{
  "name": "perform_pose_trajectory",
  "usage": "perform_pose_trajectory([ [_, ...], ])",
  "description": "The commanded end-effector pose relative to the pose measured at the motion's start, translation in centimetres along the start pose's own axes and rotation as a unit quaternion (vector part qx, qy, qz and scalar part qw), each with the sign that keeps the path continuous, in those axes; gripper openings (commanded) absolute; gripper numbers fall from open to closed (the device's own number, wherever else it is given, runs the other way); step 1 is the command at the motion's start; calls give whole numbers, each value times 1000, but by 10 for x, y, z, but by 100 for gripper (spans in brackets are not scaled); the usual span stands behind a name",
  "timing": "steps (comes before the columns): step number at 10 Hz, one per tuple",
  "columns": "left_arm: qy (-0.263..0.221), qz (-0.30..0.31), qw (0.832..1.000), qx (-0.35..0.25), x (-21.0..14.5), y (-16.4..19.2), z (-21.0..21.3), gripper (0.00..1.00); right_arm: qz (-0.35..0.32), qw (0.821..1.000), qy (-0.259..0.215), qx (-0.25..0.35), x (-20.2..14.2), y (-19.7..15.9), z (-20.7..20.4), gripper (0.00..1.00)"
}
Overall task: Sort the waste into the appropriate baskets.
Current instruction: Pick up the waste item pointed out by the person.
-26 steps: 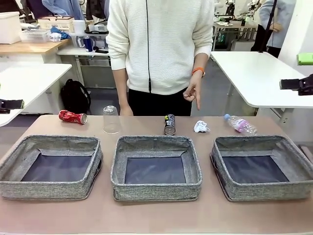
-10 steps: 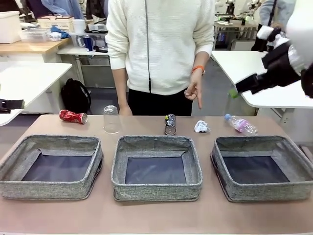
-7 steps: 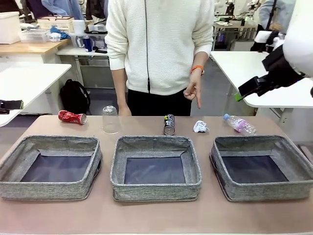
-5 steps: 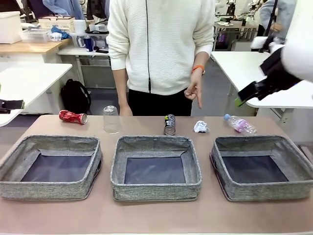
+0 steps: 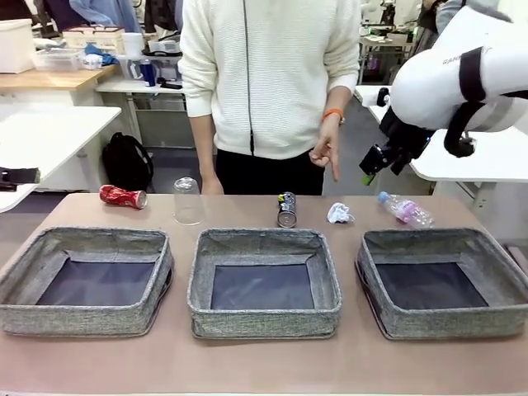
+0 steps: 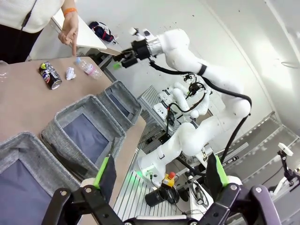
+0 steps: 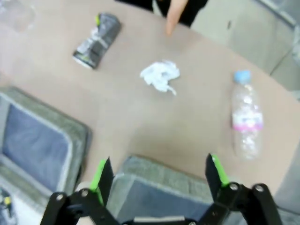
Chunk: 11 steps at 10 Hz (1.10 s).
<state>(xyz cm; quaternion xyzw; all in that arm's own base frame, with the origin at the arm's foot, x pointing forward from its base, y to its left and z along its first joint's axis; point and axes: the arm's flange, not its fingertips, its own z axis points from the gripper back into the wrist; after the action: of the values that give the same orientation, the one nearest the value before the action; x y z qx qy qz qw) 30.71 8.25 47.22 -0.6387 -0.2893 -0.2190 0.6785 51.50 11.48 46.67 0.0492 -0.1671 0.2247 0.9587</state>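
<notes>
Well, my right pincer [image 5: 368, 174] hung above the far side of the table [image 5: 264, 363], fingers spread wide with nothing between them. Through its wrist camera I saw the white paper ball [image 7: 160, 75] lying straight ahead of the gap, the bottle [image 7: 246, 112] ahead beyond one finger and the dark can [image 7: 97, 41] ahead beyond the other. The person's hand [image 5: 327, 154] pointed a finger down just past the ball. Under the fingertips ran the rim of the right basket [image 5: 445, 240], the middle basket [image 5: 262, 240] off to one side. Well away from this pincer, the red can [image 5: 122, 197] sat behind the left basket [image 5: 82, 239] and the clear cup behind the gap between the left and middle baskets. My left pincer [image 6: 160, 171] was spread too, empty, the baskets ahead and below it.
</notes>
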Motion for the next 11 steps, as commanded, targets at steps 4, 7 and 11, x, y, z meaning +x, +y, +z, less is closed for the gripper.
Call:
perform_pose_trajectory([
  [4,-9,-13,1000,-8,2,-2,-1,100,-55,998,27,2,53,-23,-75,100],
  [7,-9,-13,1000,-8,2,-2,-1,100,-51,999,20,0,60,-32,-125,100],
  [11,-9,-13,1000,-8,2,-2,-1,100,-39,999,25,29,64,-37,-173,100],
])
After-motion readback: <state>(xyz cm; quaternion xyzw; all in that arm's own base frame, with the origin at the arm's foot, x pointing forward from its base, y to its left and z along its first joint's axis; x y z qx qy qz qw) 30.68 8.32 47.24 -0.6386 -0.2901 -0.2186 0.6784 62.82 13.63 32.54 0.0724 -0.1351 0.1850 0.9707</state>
